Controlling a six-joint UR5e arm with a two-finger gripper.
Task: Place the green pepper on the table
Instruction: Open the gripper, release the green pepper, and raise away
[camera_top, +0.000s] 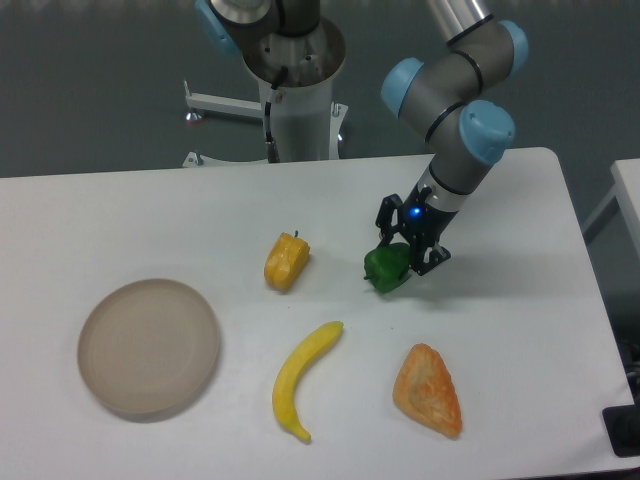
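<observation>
While the gripper (407, 252) grasps the green pepper (386, 268) at frame centre-right, the pepper hangs lower-left of it, at the tabletop (520, 250).

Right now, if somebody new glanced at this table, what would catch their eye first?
Probably the black two-finger gripper clamped on the small glossy dark-green pepper, right of the white table's centre. Next, the bright food around it: a yellow-orange pepper to its left and a curved yellow banana nearer the front edge.

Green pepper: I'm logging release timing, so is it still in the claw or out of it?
In: the claw fingers sit on either side of the green pepper, closed on it.
</observation>
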